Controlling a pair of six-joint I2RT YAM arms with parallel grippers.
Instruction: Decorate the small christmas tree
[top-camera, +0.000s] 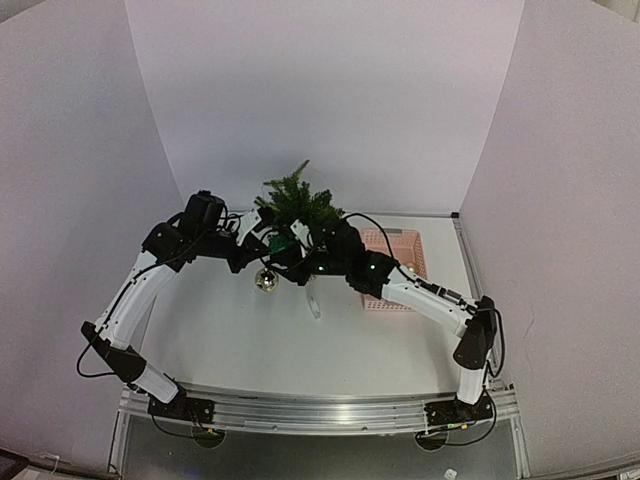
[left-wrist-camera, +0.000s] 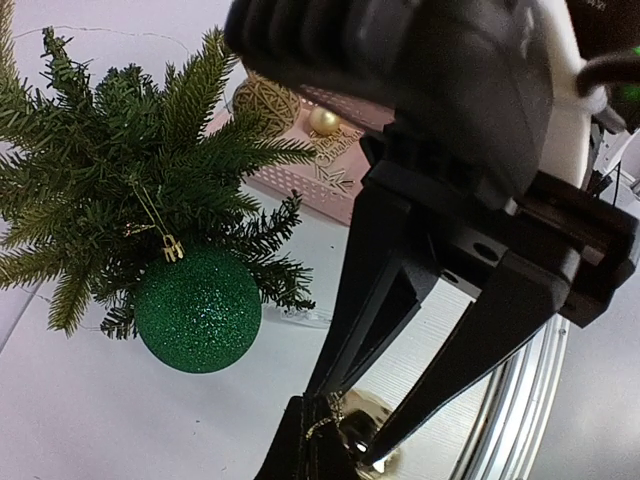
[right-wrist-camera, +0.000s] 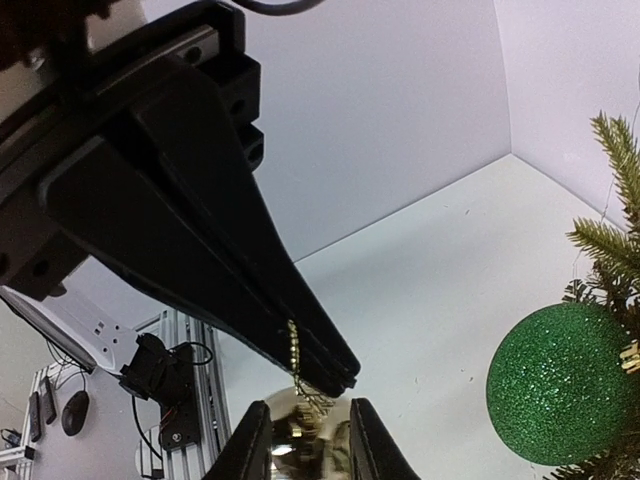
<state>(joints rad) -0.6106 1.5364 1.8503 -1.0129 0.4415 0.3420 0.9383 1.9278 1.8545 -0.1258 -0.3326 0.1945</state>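
Observation:
The small christmas tree (top-camera: 295, 203) stands at the back centre, with a green glitter bauble (left-wrist-camera: 198, 310) hanging from a low branch. My left gripper (top-camera: 258, 262) is shut on the gold string loop of a shiny gold bauble (top-camera: 266, 281), which hangs just below its tips. My right gripper (right-wrist-camera: 305, 415) has reached across in front of the tree. Its two fingers are open around the top of the gold bauble (right-wrist-camera: 300, 445). In the left wrist view those fingers straddle the gold bauble (left-wrist-camera: 372, 438). The tree's base is hidden behind the arms.
A pink basket (top-camera: 395, 250) lies right of the tree, partly under the right arm. It holds a woven gold ball (left-wrist-camera: 265, 100) and a small gold ball (left-wrist-camera: 323, 120). A slim pale object (top-camera: 313, 300) lies on the white table in front of the tree.

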